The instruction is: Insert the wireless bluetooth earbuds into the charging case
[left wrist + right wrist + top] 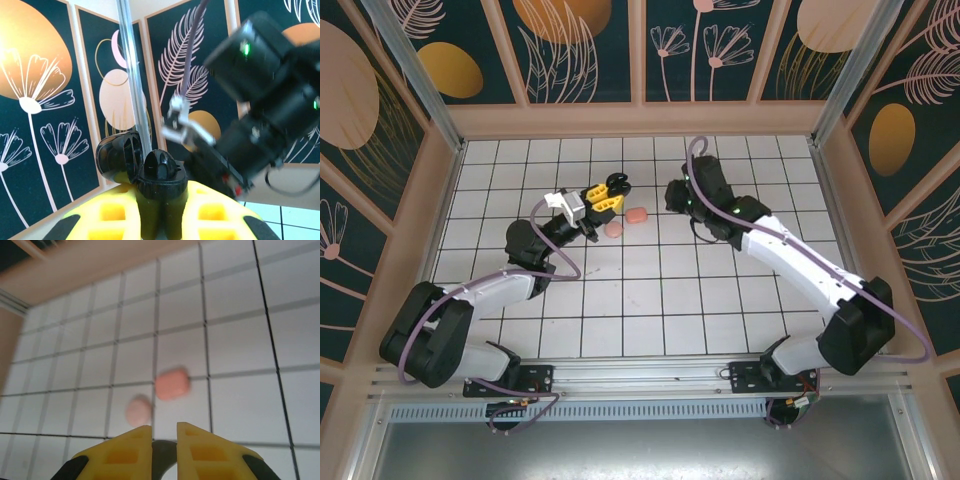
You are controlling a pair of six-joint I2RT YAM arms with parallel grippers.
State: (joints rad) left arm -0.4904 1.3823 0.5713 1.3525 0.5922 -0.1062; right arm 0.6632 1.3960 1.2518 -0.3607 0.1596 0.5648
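Tiled table [720, 300] — left hand [610, 192] pinches open black case [160, 172]; right hand [164, 432] nearly together, grip unclear; two pink cases [171, 384] [138, 410] nearby.

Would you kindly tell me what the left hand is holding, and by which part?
The left hand holds the black charging case by its base, pinched between the yellow fingers, with the lid hinged open.

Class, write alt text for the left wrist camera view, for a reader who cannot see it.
The left gripper is shut on a round black charging case, its lid hinged open, in front of dark floral wall panels. The right arm, blurred, looms close on the right.
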